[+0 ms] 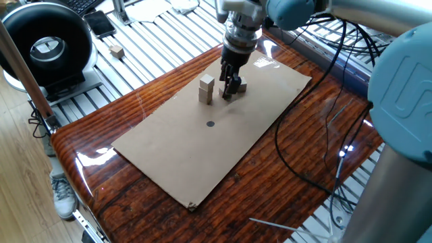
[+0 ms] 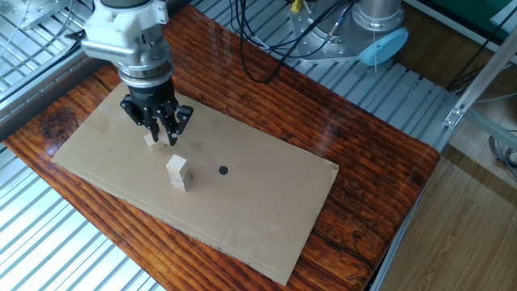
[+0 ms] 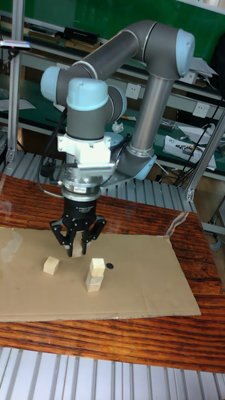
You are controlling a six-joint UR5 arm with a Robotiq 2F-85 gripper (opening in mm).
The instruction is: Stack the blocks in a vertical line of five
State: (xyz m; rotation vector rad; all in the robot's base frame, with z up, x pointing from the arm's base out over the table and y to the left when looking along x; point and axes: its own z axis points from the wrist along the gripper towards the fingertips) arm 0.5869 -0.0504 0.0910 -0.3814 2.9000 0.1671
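Three blocks already stand one on the other as a short stack (image 2: 178, 173) on the cardboard sheet (image 2: 242, 210) over the tabletop (image 2: 380, 153), near the black dot (image 2: 224, 170). The gripper (image 2: 161, 137) holds a block (image 2: 153, 142) just behind the stack; its fingers (image 3: 83, 243) are closed on it, and it is lifted clear of the sheet. Another single block (image 3: 50, 265) lies apart, so the carry is a short hop to the stack.

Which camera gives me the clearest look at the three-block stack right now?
The tall fixed view: the stack stands unobstructed in front, all three cubes distinct. The other fixed view shows it clear but smaller; one fixed view shows it close beside the gripper.
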